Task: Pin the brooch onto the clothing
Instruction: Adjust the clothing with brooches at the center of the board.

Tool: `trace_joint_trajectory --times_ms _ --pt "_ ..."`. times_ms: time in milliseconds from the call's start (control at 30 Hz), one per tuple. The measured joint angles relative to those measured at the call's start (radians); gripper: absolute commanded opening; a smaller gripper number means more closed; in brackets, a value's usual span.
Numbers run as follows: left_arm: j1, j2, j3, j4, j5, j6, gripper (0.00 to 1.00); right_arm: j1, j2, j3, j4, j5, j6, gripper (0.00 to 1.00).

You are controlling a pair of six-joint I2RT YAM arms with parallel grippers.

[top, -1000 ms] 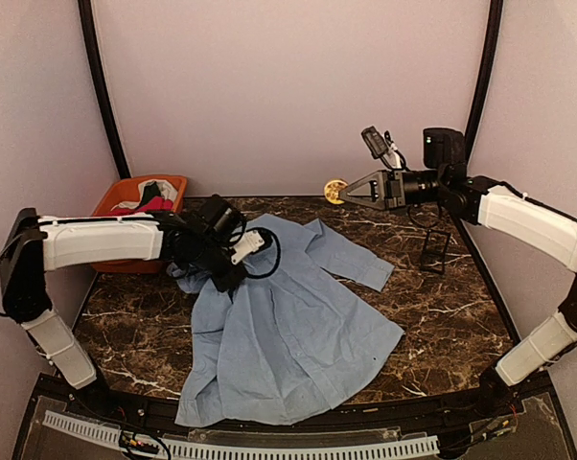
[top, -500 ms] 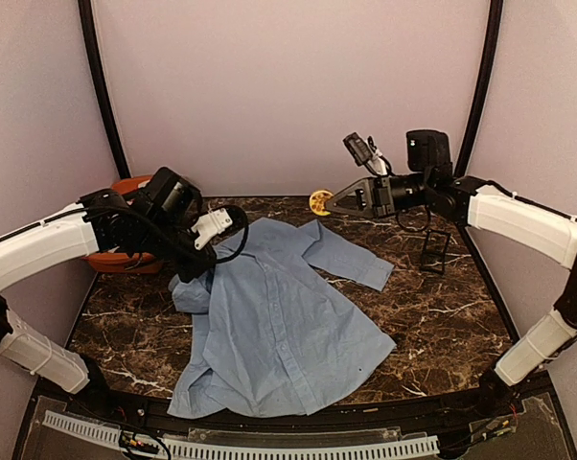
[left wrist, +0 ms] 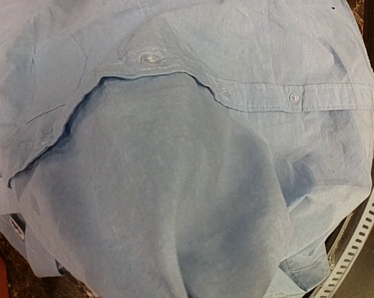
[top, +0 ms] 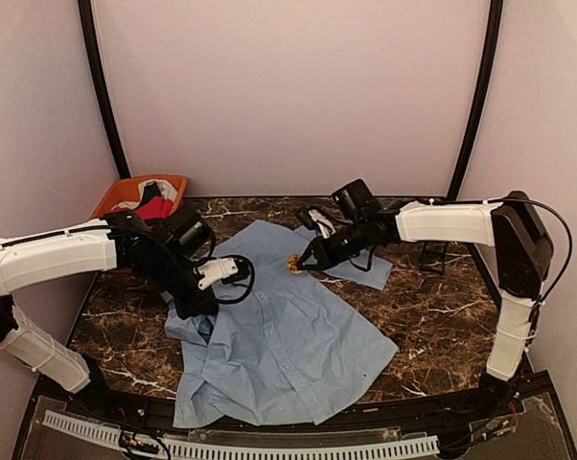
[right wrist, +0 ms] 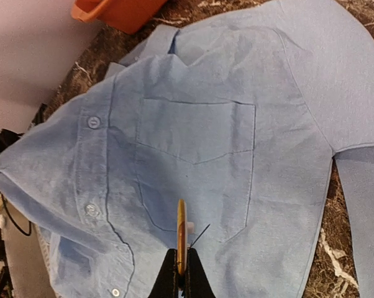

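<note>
The clothing (top: pixel 288 331), a light blue button-up shirt, lies spread on the marble table. My left gripper (top: pixel 198 305) sits low at the shirt's left edge, shut on a bunch of its fabric. In the left wrist view the raised cloth (left wrist: pixel 174 205) hides the jaws entirely. My right gripper (top: pixel 304 263) is shut on the round yellow brooch (top: pixel 294 263) just above the shirt's upper chest. The right wrist view shows the brooch (right wrist: pixel 181 233) edge-on between the black fingertips (right wrist: pixel 168 278), its pin (right wrist: pixel 199 234) sticking out, over the lower edge of the chest pocket (right wrist: pixel 196 161).
An orange bin (top: pixel 126 196) holding red, black and white garments stands at the back left. Behind the right arm is a small black stand (top: pixel 432 255). A white perforated strip (top: pixel 241 447) runs along the near edge. The shirt's sleeve (top: pixel 365 270) lies under the right forearm.
The right arm swung down and left from the back wall, carrying the brooch over the shirt's chest. The left gripper pulled the shirt's left side up, then toward the front, and the shirt shifted.
</note>
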Motion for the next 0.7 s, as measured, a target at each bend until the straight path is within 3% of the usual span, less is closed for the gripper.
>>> trace_joint_trajectory --times_ms 400,700 --pt "-0.01 0.054 -0.063 0.003 0.024 -0.033 0.01 0.099 0.246 0.144 -0.117 0.299 -0.09 0.0" --pt "-0.018 0.042 -0.082 -0.017 0.04 -0.056 0.01 0.094 0.275 0.193 -0.159 0.417 -0.112 0.0"
